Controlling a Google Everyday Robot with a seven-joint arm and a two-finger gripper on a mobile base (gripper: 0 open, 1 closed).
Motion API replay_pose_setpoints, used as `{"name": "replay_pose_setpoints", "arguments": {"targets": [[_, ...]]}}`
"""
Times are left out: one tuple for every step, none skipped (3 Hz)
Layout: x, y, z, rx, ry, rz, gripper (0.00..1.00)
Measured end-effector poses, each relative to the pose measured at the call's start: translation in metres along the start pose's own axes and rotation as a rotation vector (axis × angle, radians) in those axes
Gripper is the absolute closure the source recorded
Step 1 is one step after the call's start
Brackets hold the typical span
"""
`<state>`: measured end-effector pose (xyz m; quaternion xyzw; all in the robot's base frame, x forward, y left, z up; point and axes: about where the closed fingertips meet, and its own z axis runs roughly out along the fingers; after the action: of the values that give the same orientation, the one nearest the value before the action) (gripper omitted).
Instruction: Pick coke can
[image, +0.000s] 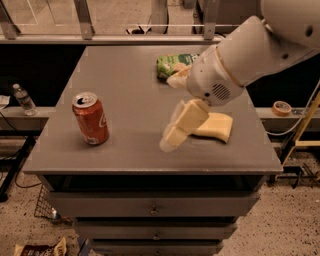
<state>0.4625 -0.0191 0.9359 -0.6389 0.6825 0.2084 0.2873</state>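
coke can (90, 119): upright, left front of surface (130, 85), ungrasped. claw (175, 132): above mid-surface, well apart from can, to its right; open. yellow sponge (217, 127) just beside claw. progress: early; reach, grasp and lift all outstanding.

Green crinkled snack bag (172, 64) at grey desk's (125, 150) far edge; yellow rectangular sponge (220, 127) near right edge, partly behind gripper (170, 140).
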Motion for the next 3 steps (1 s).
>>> {"name": "replay_pose_setpoints", "arguments": {"targets": [[-0.024,-0.012,0.004,0.055,-0.076,-0.004,0.00],[-0.020,-0.015,0.028,0.038,-0.131,-0.002,0.00],[-0.028,-0.030,0.065,0.000,-0.204,-0.009,0.00]]}}
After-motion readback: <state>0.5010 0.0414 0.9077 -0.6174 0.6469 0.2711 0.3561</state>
